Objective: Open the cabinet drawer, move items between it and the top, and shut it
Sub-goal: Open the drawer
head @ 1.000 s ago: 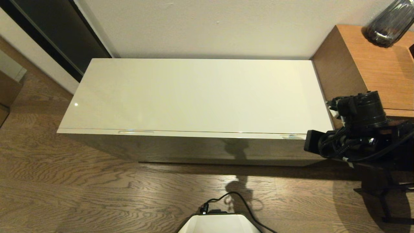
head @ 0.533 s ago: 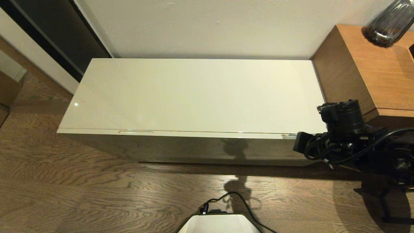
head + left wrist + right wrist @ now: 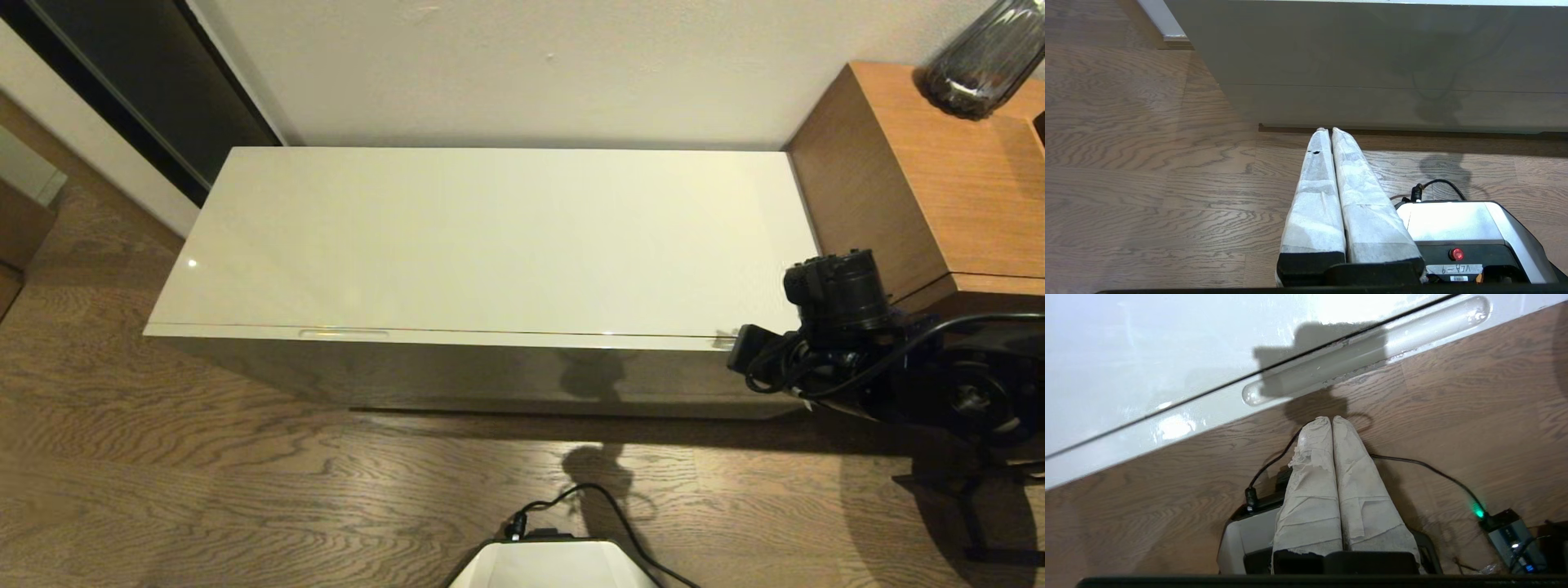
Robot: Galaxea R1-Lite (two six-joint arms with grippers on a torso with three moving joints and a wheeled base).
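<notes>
Hovering off the right front corner of the cabinet, the right hand [image 3: 1327, 422] is keeping its taped fingers [image 3: 1310, 486] pressed together and holding nothing; in its wrist view the tips are sitting just short of the right handle slot [image 3: 1367, 351], with floor [image 3: 245, 490] showing between. The drawer [image 3: 457, 371] is lying fully shut, its glossy front flush under the top [image 3: 490, 245], and a second slot [image 3: 343, 332] is showing near the left end of the front edge. None of the items are showing anywhere, so they are presumably lying inside. The left hand [image 3: 1327, 130] is holding still well above the height of the cabinet top, fingers together and empty, pointing at the lower cabinet front. Judging from this, the opening step is only beginning: the right arm [image 3: 898, 376] is lining up on the slot. The next move is calling for the fingertips to reach the recess, hook behind its lip, and pull straight outward; because the slot is slim and the front slick, the tips could slide off. A wooden side table [image 3: 939, 180] with a dark vase [image 3: 988, 57] is standing close to the arm's elbow.
</notes>
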